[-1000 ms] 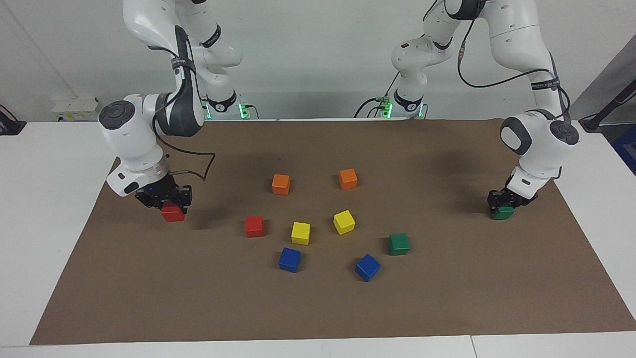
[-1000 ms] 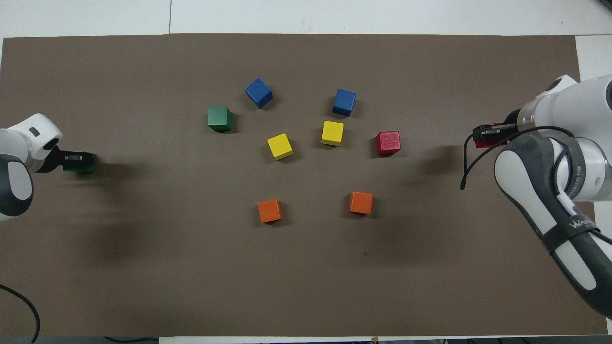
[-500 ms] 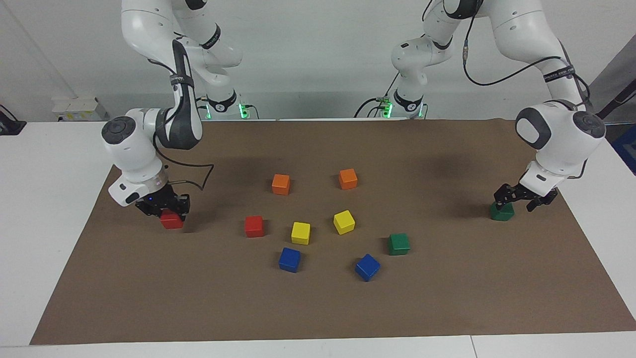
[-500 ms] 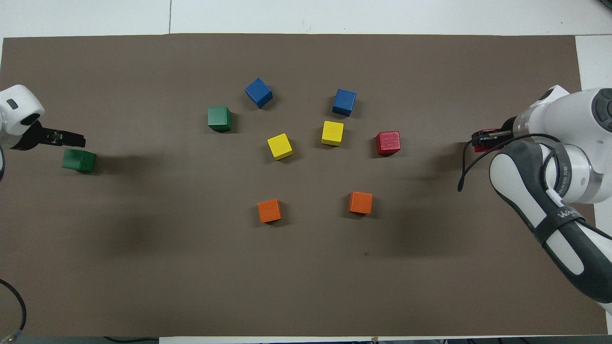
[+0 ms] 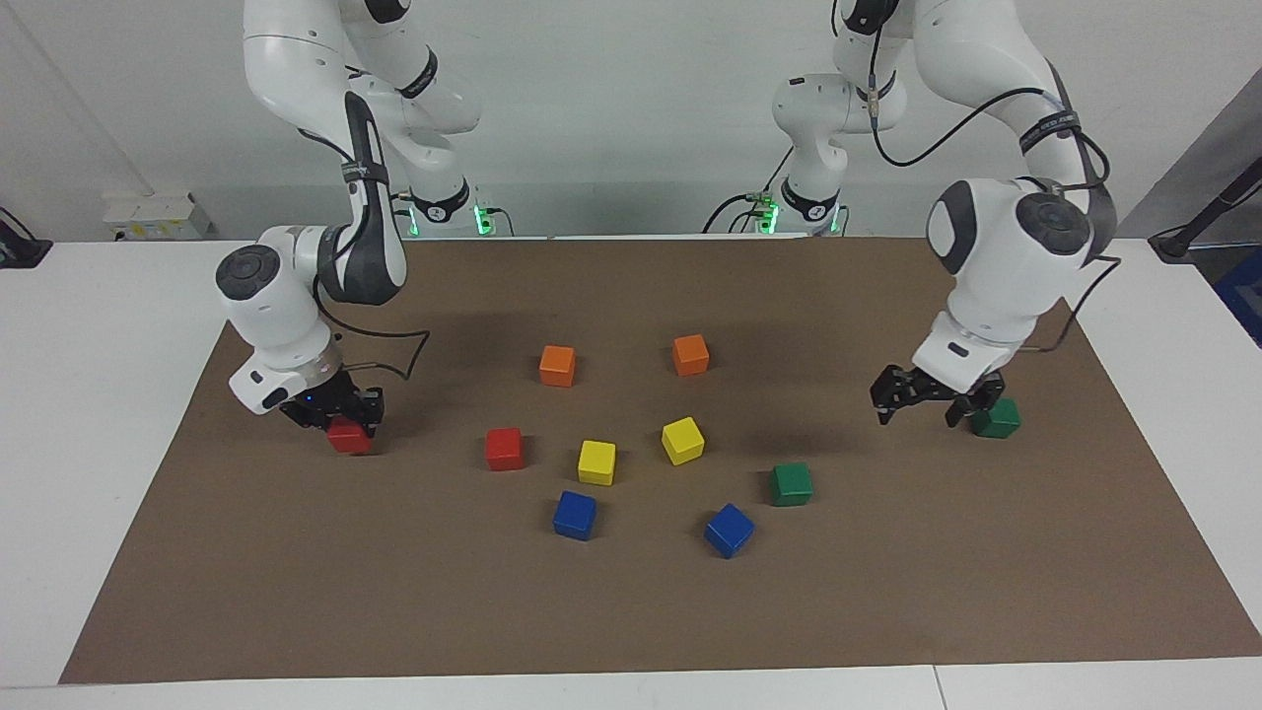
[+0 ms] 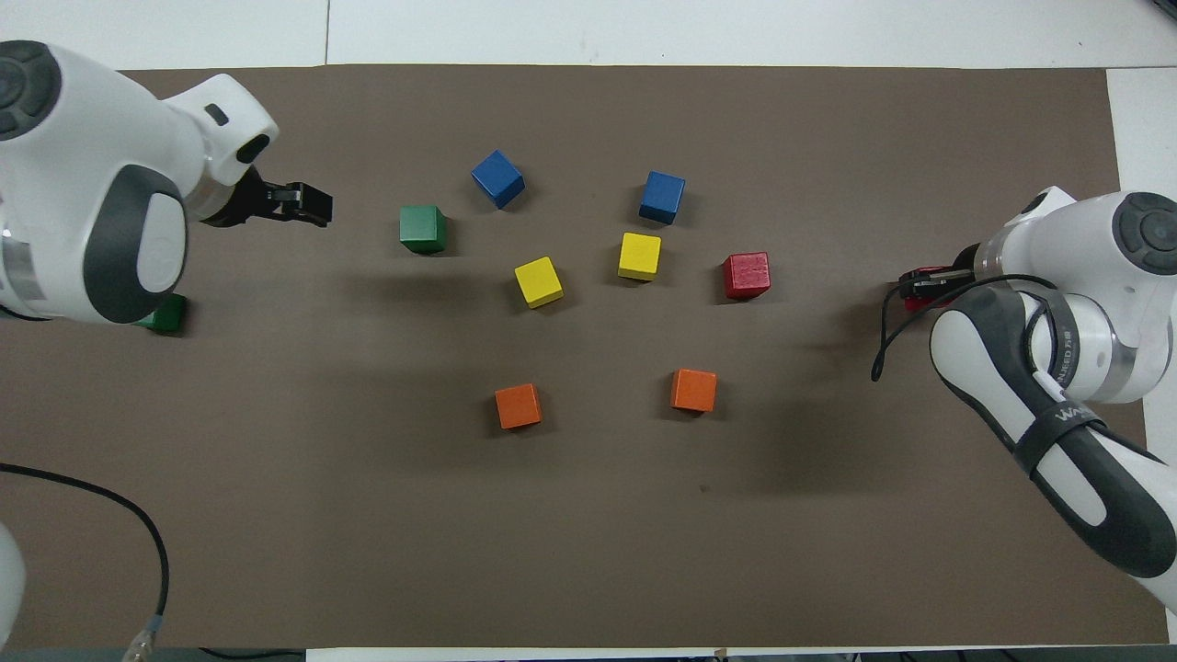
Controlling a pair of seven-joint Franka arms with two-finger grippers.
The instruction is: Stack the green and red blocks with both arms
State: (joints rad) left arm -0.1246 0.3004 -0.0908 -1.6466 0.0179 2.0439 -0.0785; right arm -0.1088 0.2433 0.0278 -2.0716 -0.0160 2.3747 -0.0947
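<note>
My left gripper [image 5: 917, 418] hangs open and empty well above the brown mat, beside a green block [image 5: 998, 418] that lies on the mat at the left arm's end. From overhead the left gripper [image 6: 317, 204] shows between that block [image 6: 167, 314], mostly hidden under the arm, and a second green block [image 6: 423, 228] [image 5: 792, 484]. My right gripper [image 5: 347, 424] [image 6: 912, 282] is shut on a red block [image 5: 347, 436] [image 6: 919, 276], low at the mat near the right arm's end. Another red block [image 5: 504, 449] [image 6: 746, 275] lies free nearer the middle.
Two orange blocks [image 5: 557, 365] [image 5: 690, 354] lie nearest the robots. Two yellow blocks [image 5: 596, 461] [image 5: 682, 440] and two blue blocks [image 5: 575, 515] [image 5: 729, 530] lie in the middle cluster with the free red and green ones. The brown mat [image 5: 631, 611] covers the white table.
My left gripper opened, left the green block on the mat, lifted and swung toward the middle. My right gripper sank slightly and shifted a little toward the middle with the red block.
</note>
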